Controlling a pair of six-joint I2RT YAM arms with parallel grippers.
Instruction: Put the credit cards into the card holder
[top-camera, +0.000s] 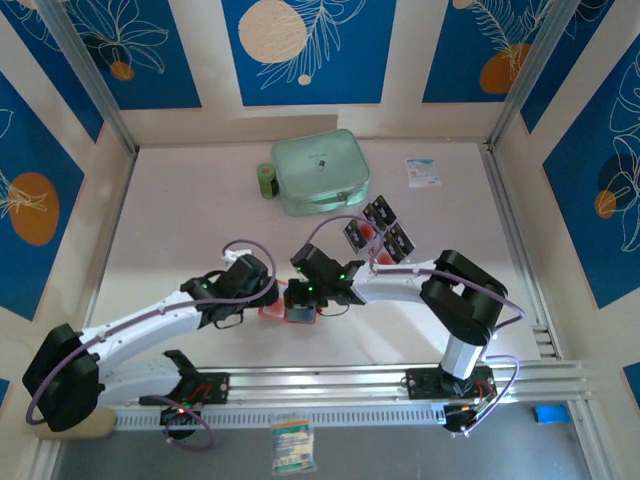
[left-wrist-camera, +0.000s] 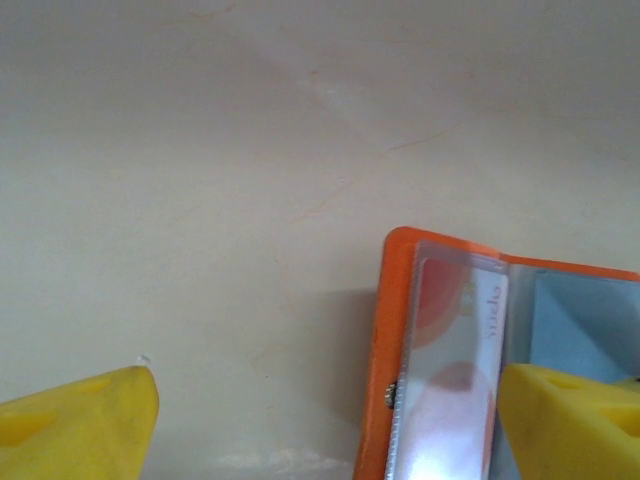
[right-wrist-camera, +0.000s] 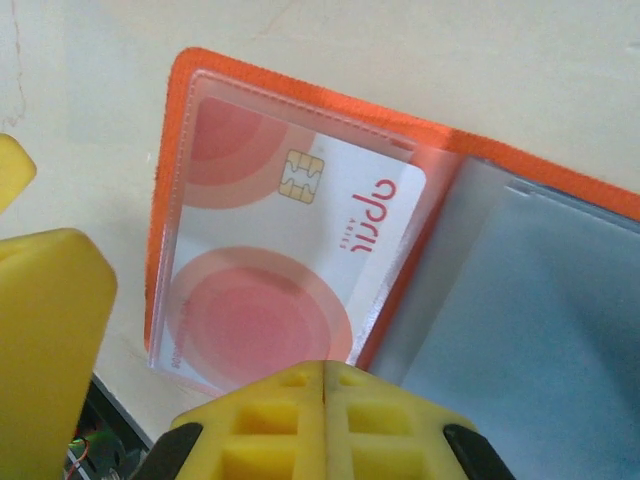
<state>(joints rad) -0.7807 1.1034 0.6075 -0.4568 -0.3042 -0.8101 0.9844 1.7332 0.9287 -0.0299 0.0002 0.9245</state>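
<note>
Blue floral wall panels (top-camera: 340, 70) enclose a pale beige table (top-camera: 190, 210).

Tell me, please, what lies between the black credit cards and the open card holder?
In the top view, the right arm's black wrist lies between the credit cards and the card holder.
</note>
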